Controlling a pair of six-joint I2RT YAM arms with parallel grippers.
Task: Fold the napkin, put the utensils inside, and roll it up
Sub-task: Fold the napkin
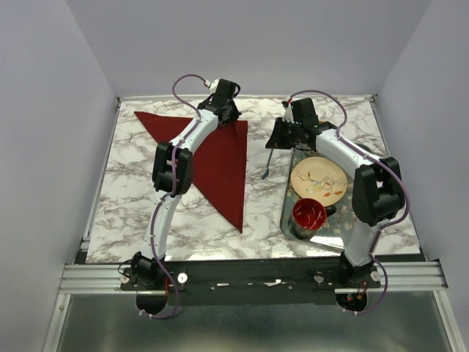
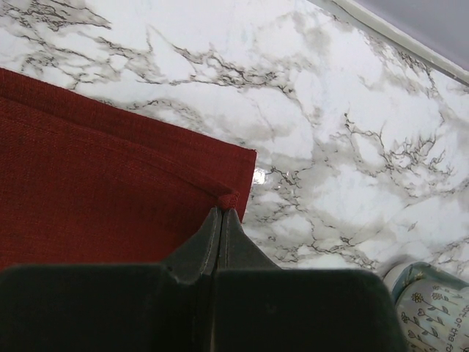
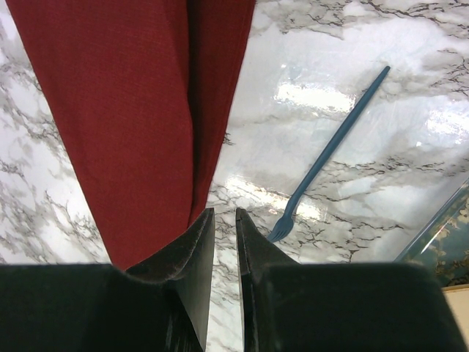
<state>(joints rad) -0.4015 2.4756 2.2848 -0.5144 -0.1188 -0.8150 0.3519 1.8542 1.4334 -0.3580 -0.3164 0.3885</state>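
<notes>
Pincers first: the left pincer (image 2: 222,214) is pressed together on the far right corner of the napkin (image 1: 220,165), pinching a little bump of cloth; the right pincer (image 3: 225,213) has its jaws a small way apart, with nothing between them. The napkin is the big dark red cloth, folded into a triangle, flat on the left part of the table with its long point toward the near side; the fork (image 3: 330,147) is thin and blue, lying on bare table just right of the napkin, between the cloth and the tray (image 1: 284,209). It sits just on the near side of the right pincer; its long line runs mostly near to far, a bit slanted; its pronged end is closest to those jaws; the right arm is much nearer, so I think that arm should pick it up. Pale walls (image 1: 256,44) stand around; the table (image 1: 132,176) is shiny marble, so the fork may slide; the tray holds a plate (image 1: 319,180) and a red mug (image 1: 309,214).
</notes>
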